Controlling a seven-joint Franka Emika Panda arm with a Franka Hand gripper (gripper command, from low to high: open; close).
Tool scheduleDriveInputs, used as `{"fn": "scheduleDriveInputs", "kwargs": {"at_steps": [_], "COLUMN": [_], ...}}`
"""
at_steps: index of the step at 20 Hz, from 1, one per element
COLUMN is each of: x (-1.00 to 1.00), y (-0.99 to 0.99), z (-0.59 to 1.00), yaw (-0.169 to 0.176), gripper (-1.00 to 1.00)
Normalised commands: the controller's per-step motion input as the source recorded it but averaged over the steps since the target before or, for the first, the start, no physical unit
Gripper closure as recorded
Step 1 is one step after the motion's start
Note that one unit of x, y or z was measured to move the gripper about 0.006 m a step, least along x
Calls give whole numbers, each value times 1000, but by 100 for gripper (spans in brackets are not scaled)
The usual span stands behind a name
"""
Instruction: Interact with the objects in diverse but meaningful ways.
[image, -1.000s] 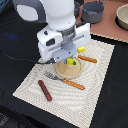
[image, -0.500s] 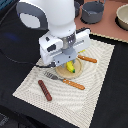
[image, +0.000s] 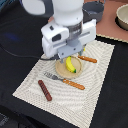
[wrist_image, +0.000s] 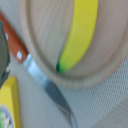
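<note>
— Yellow catches the eye first. How many bananas do you count?

— One banana (image: 70, 65), lying on the single round tan plate (image: 61, 70), with its green tip near the plate's rim. My wrist view shows the banana (wrist_image: 78, 35) curving across the plate (wrist_image: 47, 30).

— And cutlery?

— One fork (image: 64, 80) with an orange handle, just beside the plate on the striped mat (image: 95, 95), and one knife (image: 88, 59) past the plate's far side. Up close the knife (wrist_image: 47, 87) lies just beside the plate's edge.

— Anything else on the mat?

— One brown sausage stick (image: 45, 90), well apart from the plate, toward the exterior view's left. At the edge of my wrist view sits one flat yellow packet (wrist_image: 9, 107).

— Pots?

— One dark pot (image: 93, 10) at the back of the surface (image: 15, 30), and one pale bowl (image: 122, 17) in the far corner.

— Your pincer?

— It hangs over the plate, its fingertips showing below my wrist housing; it is spread.
</note>
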Motion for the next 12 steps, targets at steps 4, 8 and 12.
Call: {"fn": "scheduleDriveInputs", "kwargs": {"at_steps": [4, 8, 12], "x": [-684, -741, -700], "y": [664, 679, 595], "z": [271, 125, 11], "yaw": [0, 0, -27], "gripper": [-100, -100, -100]}}
